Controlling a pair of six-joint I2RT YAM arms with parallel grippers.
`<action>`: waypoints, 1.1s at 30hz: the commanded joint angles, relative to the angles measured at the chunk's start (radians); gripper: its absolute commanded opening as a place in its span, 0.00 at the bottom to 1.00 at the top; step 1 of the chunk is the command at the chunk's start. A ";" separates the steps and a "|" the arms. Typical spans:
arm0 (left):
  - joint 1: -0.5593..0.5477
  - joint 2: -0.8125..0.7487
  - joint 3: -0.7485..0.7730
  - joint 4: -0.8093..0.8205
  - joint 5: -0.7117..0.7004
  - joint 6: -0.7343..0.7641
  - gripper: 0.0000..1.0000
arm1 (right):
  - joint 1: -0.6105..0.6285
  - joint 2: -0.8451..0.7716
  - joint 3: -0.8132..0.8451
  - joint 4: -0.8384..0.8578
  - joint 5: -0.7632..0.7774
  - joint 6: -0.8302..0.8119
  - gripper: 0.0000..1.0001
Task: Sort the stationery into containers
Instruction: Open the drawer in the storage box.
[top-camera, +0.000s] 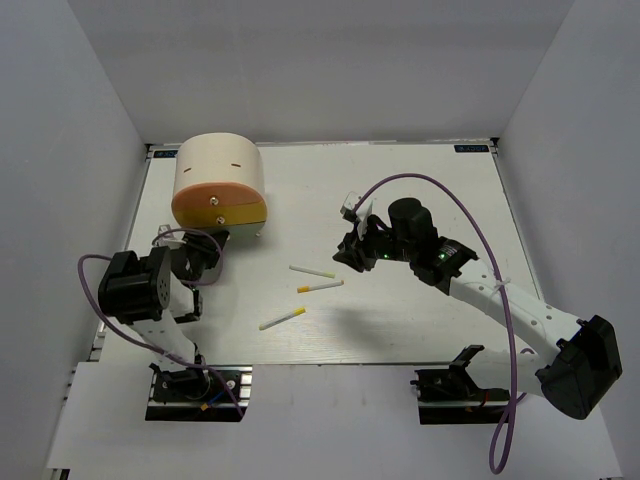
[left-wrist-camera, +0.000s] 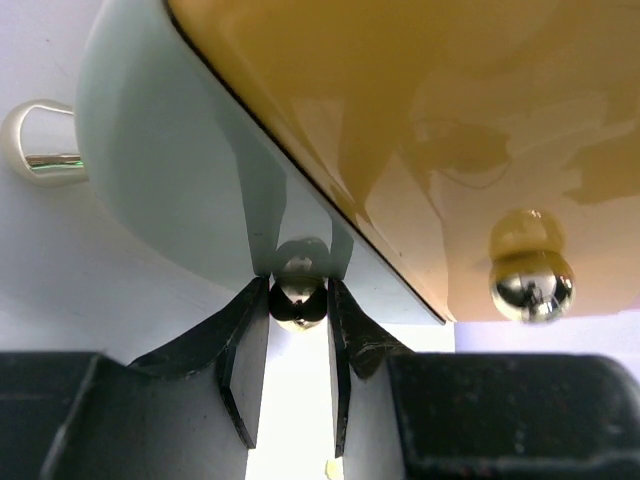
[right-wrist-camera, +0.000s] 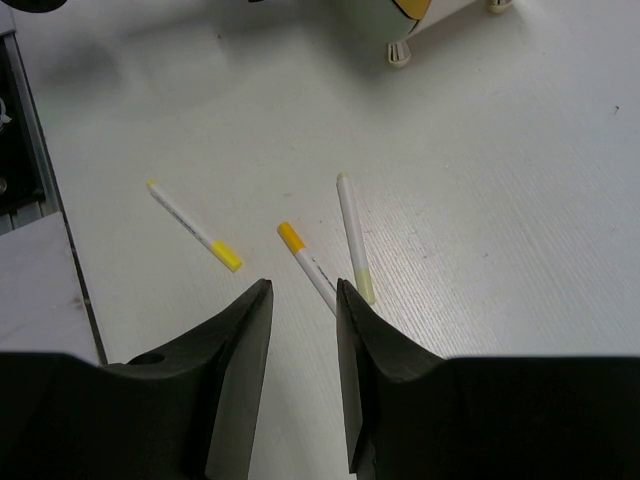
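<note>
The cream drum-shaped organiser (top-camera: 218, 180) with an orange-to-yellow face stands at the back left. My left gripper (top-camera: 212, 248) is at its lower edge. In the left wrist view it (left-wrist-camera: 298, 295) is shut on a small shiny drawer knob (left-wrist-camera: 298, 306). Three thin white highlighters with yellow ends (top-camera: 312, 270) (top-camera: 320, 286) (top-camera: 282, 318) lie on the table's middle. My right gripper (top-camera: 350, 252) hovers open and empty just right of them. In the right wrist view it (right-wrist-camera: 303, 290) is above the middle highlighter (right-wrist-camera: 305, 265). The eraser is out of view.
Two more shiny knobs show in the left wrist view, one (left-wrist-camera: 530, 285) on the orange face and one (left-wrist-camera: 35, 140) at the far left. An organiser foot (right-wrist-camera: 398, 52) shows at the top of the right wrist view. White walls enclose the table (top-camera: 420, 320).
</note>
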 joint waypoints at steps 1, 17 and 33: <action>0.023 -0.073 0.054 -0.227 0.006 0.024 0.17 | -0.001 0.001 0.004 0.013 -0.005 0.002 0.38; 0.032 -0.153 0.055 -0.464 0.006 0.114 0.17 | -0.001 -0.004 0.004 0.010 -0.024 0.000 0.38; 0.032 -0.333 -0.005 -0.586 0.003 0.197 0.17 | 0.022 0.115 0.085 0.016 -0.184 -0.153 0.32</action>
